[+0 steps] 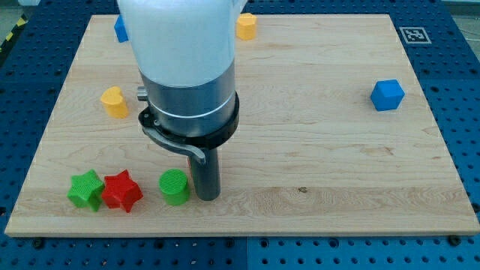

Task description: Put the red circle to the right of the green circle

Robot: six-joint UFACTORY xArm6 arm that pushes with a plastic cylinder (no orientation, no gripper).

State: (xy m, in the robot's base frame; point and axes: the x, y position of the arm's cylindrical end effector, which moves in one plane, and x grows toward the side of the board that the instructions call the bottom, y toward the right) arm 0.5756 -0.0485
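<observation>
The green circle [174,187] lies near the view's bottom edge, left of centre. Only a thin edge of the red circle shows behind the arm's tip; the arm's wide body [184,67] hides part of the board behind it. My tip [207,197] rests on the board just to the right of the green circle, almost touching it.
A red star [121,190] and a green star [86,189] sit side by side left of the green circle. A yellow block [115,102] lies at the left, a blue block [120,28] at top left, a yellow block [246,25] at the top, and a blue cube [387,95] at the right.
</observation>
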